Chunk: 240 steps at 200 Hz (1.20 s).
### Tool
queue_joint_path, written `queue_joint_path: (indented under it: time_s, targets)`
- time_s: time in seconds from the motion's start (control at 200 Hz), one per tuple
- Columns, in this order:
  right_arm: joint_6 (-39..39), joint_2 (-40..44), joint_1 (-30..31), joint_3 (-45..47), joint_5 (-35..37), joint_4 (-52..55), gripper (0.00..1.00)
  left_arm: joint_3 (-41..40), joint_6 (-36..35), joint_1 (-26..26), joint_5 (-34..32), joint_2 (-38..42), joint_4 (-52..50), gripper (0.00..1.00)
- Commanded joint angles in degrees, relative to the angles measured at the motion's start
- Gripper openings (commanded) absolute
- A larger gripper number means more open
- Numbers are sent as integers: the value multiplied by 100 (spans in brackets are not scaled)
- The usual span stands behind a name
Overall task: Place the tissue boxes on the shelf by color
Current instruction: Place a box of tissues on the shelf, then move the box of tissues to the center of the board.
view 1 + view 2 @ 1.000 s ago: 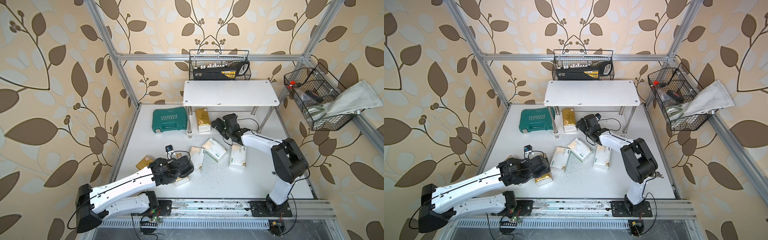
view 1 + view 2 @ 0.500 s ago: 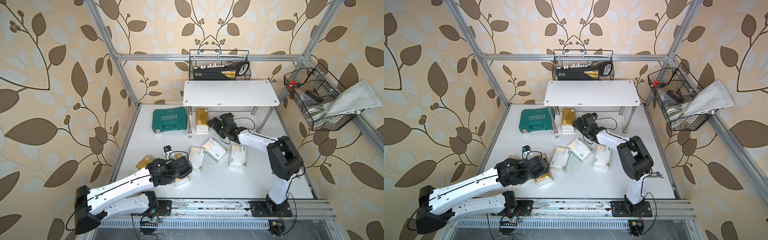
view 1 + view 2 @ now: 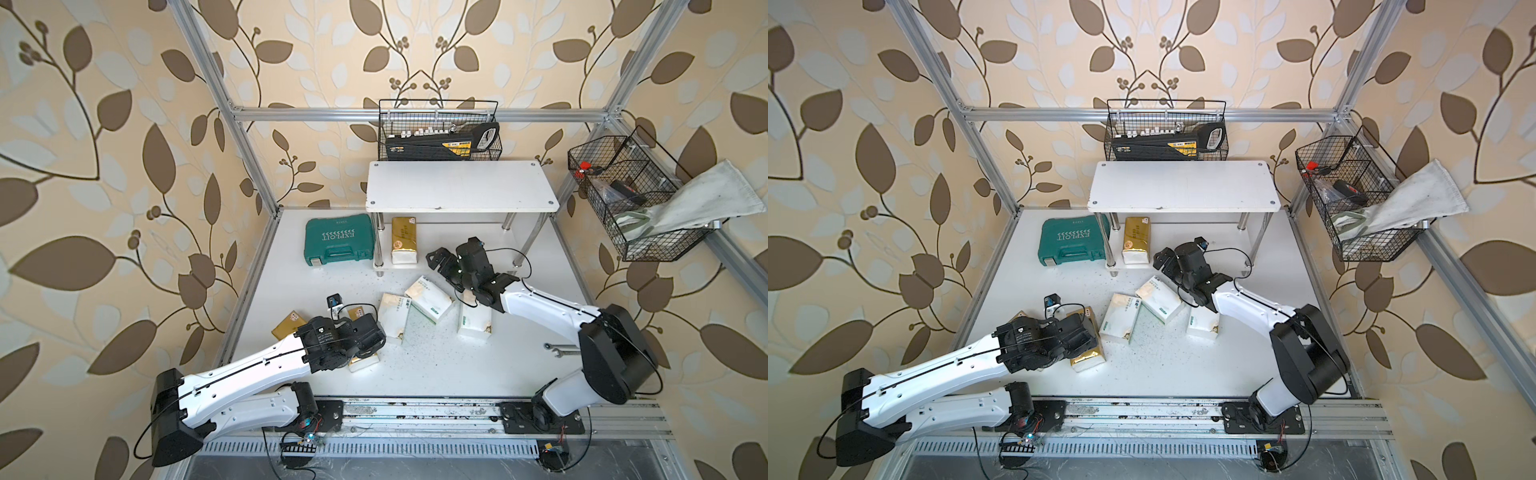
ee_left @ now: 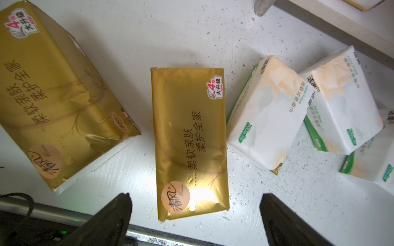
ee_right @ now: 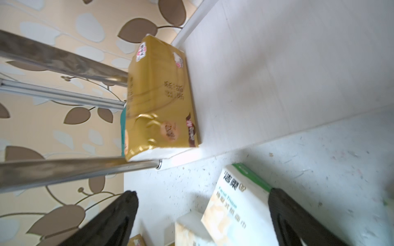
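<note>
Starting at the left tool (image 4: 195,196): spread wide, gripping nothing, hanging just over a gold pack (image 4: 189,138) lying flat on the tabletop (image 4: 170,32), with one of its fingers (image 4: 110,215) off each side of the pack's near end. No contact visible from the wrist view. Close by on one side, a second gold pack (image 4: 53,95), skewed, clear of the first. On the opposite side, three white packs (image 3: 430,297) with green labels, bunched together, the nearest right up against the gold one; touching or not, hard to call.

Now the right tool (image 5: 202,191): fully spread too, empty, held low near the front of the shelf (image 3: 461,187), just past the white cluster, one white pack showing between its fingers. Beyond that, a third gold pack (image 5: 160,100) sitting on the shelf's lower board (image 5: 277,74), at the end by a chrome leg (image 5: 74,170), white end facing outward.

Further out, in both top views: a green tool case (image 3: 338,245) on the tabletop beside the shelf, on the left arm's side, and black wire baskets (image 3: 386,124) hung on the frame.
</note>
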State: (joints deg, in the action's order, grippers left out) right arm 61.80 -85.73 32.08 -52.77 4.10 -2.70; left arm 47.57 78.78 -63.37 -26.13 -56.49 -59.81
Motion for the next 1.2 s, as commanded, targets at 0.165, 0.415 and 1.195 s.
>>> queue_joint_path:
  time_s: [0.165,0.415,1.195]
  targets:
    - [-642,1351,574,529,180,977,99,-422,831,-682,214,-255,-15,99]
    - [-1107,2286,1088,738,542,1978,99,-852,1014,-1021,84,-601,645,99]
    - [-1140,3004,1753,928,837,2528,99,-913,1117,-1485,-720,-768,1116,99]
